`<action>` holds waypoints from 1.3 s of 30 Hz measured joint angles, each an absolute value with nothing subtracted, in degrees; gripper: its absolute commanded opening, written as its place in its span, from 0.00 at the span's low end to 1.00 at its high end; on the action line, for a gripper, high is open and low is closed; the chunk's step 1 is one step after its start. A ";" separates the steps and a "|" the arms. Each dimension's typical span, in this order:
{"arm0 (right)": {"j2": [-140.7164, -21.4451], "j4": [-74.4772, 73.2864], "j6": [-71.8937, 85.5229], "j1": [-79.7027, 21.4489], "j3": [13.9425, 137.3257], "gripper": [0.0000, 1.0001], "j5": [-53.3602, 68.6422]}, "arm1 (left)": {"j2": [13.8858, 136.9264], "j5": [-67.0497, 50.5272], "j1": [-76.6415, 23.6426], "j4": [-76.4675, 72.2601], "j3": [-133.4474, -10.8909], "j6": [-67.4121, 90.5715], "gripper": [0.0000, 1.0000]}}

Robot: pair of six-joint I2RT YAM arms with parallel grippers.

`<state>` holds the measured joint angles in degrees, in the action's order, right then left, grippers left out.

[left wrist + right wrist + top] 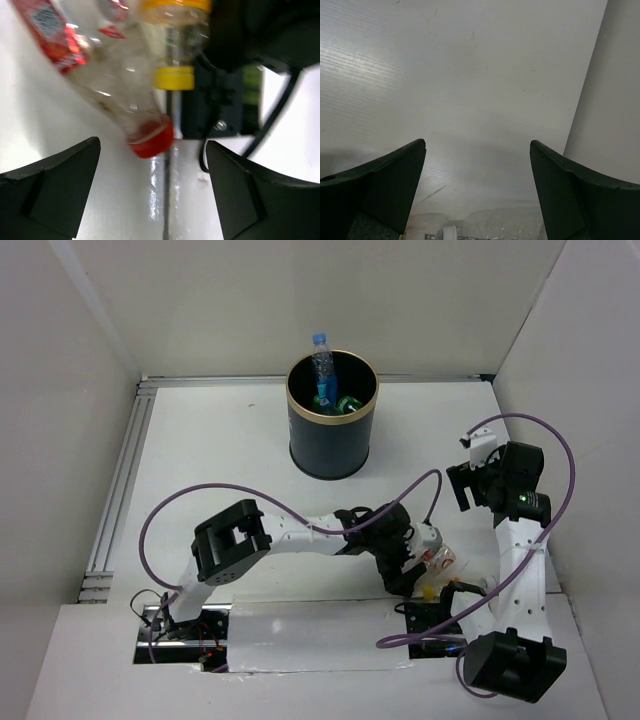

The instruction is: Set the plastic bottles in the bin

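The bin [330,445] stands at the back middle of the table. A clear bottle with a blue cap [322,362] sticks up out of it, beside a green bottle [346,403]. My left gripper [404,580] [152,149] is open near the front edge. A clear bottle with a red cap and red label [131,112] [437,560] lies on the table with its cap right at the fingertips, not gripped. A yellow-capped bottle [173,55] [430,592] lies beside it. My right gripper [462,466] [477,146] hangs open and empty on the right; a blurred clear bottle [510,225] shows below it.
White walls close in the table on the left, back and right. A metal rail [118,490] runs along the left edge. The right arm's dark base mount [225,90] stands just in front of the two lying bottles. Purple cables [200,495] loop over both arms.
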<state>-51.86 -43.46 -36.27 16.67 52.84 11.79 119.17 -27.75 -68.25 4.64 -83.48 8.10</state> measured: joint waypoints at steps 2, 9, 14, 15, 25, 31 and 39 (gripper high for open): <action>-51.48 -43.59 -36.21 16.67 52.84 0.91 11.81 | 119.20 -25.63 -68.12 3.03 -82.98 9.37 0.93; -50.59 -43.81 -35.64 16.67 52.84 0.91 11.84 | 121.73 -17.58 -68.64 -1.15 -83.13 13.30 0.88; -50.59 -43.81 -35.62 16.67 52.84 0.91 11.84 | 124.44 -14.66 -70.32 -1.19 -86.54 14.24 0.86; -50.59 -43.81 -35.62 16.67 52.84 0.91 11.84 | 124.66 -13.98 -70.67 -1.02 -86.94 14.48 0.83; -50.59 -43.79 -35.79 16.67 52.84 0.33 12.29 | 125.14 -6.70 -72.53 -0.84 -87.20 16.95 0.10; -50.59 -43.90 -34.11 16.67 52.84 0.41 12.88 | 115.48 -3.33 -68.03 0.54 -75.31 16.78 0.00; -51.20 -43.86 -37.26 16.69 52.84 0.84 15.59 | 95.64 -1.19 -55.66 8.71 -77.82 11.44 0.00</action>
<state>-51.20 -43.86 -37.26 16.69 52.84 15.59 95.64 -1.19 -55.66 8.71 -77.82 11.44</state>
